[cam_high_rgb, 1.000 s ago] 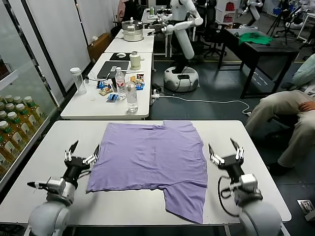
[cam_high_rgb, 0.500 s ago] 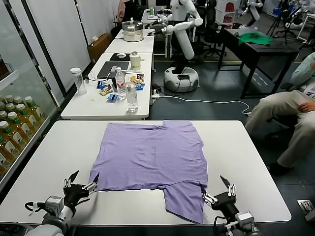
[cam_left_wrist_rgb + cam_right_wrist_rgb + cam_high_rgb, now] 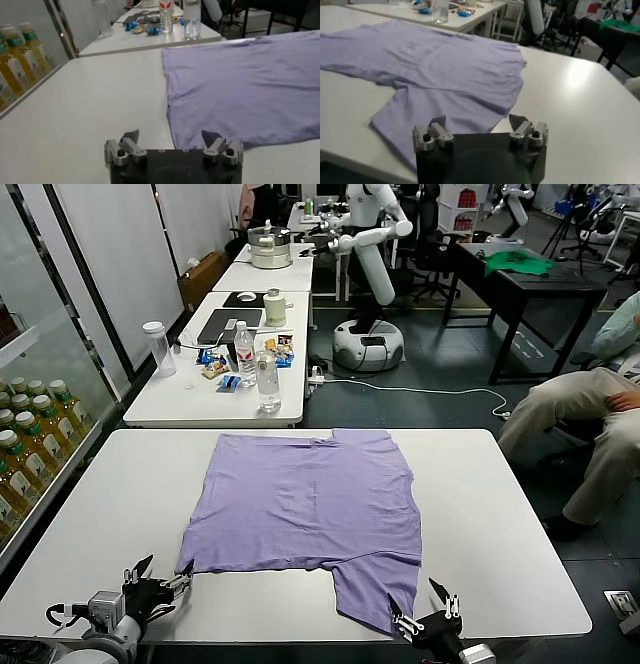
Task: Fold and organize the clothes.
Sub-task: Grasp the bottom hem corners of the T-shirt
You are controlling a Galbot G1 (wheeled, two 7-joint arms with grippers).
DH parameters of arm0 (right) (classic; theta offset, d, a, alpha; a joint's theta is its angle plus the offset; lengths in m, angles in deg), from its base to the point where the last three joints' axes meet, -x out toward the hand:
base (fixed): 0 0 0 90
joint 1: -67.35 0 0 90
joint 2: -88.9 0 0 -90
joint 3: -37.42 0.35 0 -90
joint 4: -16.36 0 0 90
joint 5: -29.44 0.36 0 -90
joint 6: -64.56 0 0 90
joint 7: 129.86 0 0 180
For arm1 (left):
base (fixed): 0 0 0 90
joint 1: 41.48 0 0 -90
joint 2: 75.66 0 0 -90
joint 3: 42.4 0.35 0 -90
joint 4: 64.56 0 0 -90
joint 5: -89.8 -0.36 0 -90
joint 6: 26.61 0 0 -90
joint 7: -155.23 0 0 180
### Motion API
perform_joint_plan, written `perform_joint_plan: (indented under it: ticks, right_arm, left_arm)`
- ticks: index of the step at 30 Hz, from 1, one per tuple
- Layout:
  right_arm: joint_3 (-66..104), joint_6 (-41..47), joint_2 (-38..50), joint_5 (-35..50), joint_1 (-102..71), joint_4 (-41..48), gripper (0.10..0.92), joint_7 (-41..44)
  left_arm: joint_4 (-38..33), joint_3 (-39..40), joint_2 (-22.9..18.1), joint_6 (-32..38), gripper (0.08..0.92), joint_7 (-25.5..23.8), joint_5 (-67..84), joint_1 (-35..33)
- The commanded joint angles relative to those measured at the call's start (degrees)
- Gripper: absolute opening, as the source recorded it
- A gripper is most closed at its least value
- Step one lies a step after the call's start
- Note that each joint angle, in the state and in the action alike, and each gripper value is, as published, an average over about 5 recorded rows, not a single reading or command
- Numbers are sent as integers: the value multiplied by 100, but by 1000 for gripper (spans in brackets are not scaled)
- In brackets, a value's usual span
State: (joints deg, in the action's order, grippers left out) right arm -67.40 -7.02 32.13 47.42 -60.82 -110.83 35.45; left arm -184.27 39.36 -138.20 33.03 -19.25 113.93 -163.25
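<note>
Holding both grippers, left gripper [image 3: 157, 579] and right gripper [image 3: 425, 620], wide open and empty, I'm lining them squarely on the near hem of the lavender-purple thin-fabric T-shirt [image 3: 310, 509].

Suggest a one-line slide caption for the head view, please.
Lavender T-shirt spread on white table; open left gripper and right gripper poised at its near edge.

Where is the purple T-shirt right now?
In the head view, the purple T-shirt lies spread on the white table, between the left gripper and the right gripper.
</note>
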Motion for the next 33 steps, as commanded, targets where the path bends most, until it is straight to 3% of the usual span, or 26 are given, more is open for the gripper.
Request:
perform_joint_plan:
  ticks: [1,5,10,27,33]
  right_arm:
    - [-139,-1,5,161,-78,18,820,-214]
    - [-143,71,-9,343,-138,35,768,-329]
    - [-160,84,-34,512,-134,37,631,-310]
    - [221,-107,75,882,-80,-157,156,80]
    - [712,-77,474,987,-463,-846,114,178]
  left_arm:
    - [61,-11,-36,-123,823,24,85,-59]
    - [52,26,-92,-122,823,-33,131,-56]
    - [64,64,-132,-85,792,-114,178,-75]
    - [-185,153,-268,142,325,-57,269,-90]
    - [-803,103,-257,112,152,102,180,-561]
